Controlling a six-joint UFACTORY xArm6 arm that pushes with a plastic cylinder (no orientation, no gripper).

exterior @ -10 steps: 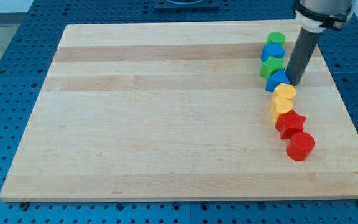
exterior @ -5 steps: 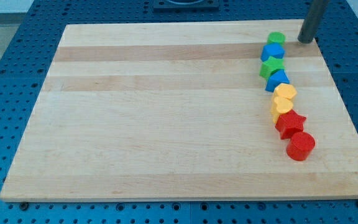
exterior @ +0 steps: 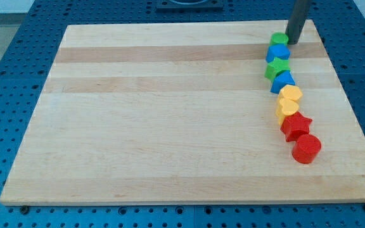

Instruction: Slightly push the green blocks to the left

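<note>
Two green blocks stand in a column of blocks at the view's right. The upper green block [exterior: 279,39] is at the column's top; the green star [exterior: 276,68] is third from the top, with a blue block [exterior: 277,53] between them. My tip [exterior: 292,43] is on the board right beside the upper green block, on its right, touching or nearly touching it. The rod rises out of the view's top edge.
Below the green star come a blue block [exterior: 283,82], two yellow blocks [exterior: 290,94] [exterior: 286,107], a red star [exterior: 295,125] and a red cylinder [exterior: 307,149]. The wooden board [exterior: 170,114] lies on a blue perforated table; its right edge is near the column.
My tip moved from beside the lower blue block up toward the view's top right, then left to the upper green block's right side. The blocks have not visibly moved.
</note>
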